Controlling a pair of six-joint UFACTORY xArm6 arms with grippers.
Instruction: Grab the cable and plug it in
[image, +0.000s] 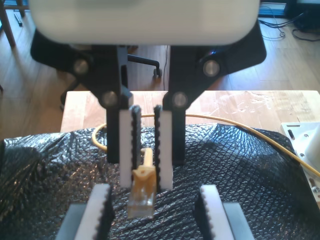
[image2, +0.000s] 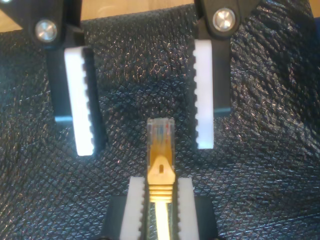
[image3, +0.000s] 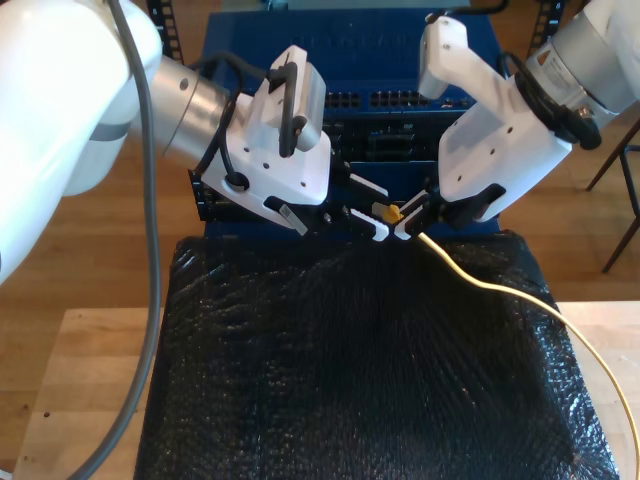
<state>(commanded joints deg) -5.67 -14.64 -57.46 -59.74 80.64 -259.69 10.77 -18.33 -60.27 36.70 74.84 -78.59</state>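
My second end effector (image2: 160, 184) is clamped on the yellow cable (image2: 160, 165) just behind its plug, held above the black bubble wrap (image2: 270, 165). My first end effector (image: 155, 202) faces the plug tip with its fingers partly open, not touching it.

The exterior view looks down from high above the black mat (image3: 340, 380). Both wrist views sit close, facing each other over the cable's plug (image2: 161, 150).
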